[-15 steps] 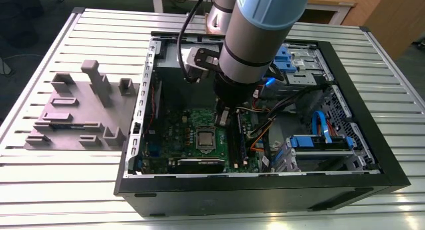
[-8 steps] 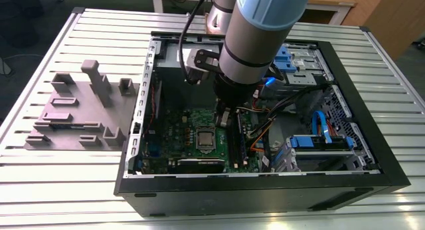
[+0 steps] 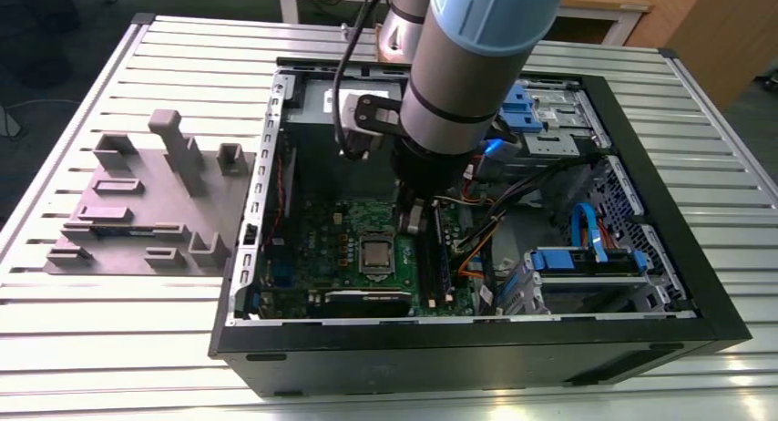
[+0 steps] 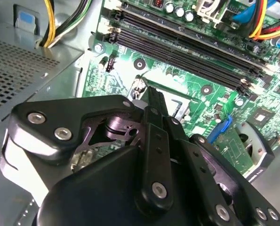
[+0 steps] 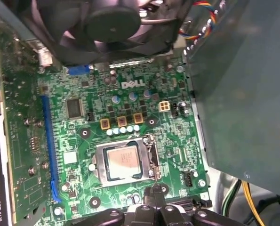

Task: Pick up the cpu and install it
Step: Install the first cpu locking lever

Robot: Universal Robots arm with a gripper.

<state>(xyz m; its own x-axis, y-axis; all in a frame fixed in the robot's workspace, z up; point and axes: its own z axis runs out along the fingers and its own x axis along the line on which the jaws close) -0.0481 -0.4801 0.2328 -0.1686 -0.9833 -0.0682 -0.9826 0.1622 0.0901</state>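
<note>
Cpu (image 5: 125,161) sat in socket frame (image 5: 124,162) at lower centre of first wrist view, looked placed. Pincer (image 5: 155,192) hovered just beside it, fingers pinched together, holding nothing. Latching state couldn't be judged.

A ribbed metal tabletop (image 3: 146,339) made of long pale slats fills most of the exterior view, its slats running from left to right across the frame. An open black computer case (image 3: 486,348) lies flat on it, taking up the centre and right of the frame, with its open side facing up. Just beside the case, at the left middle of the frame, a grey fixture block (image 3: 134,211) with upright posts and slots rests on the slats.
</note>
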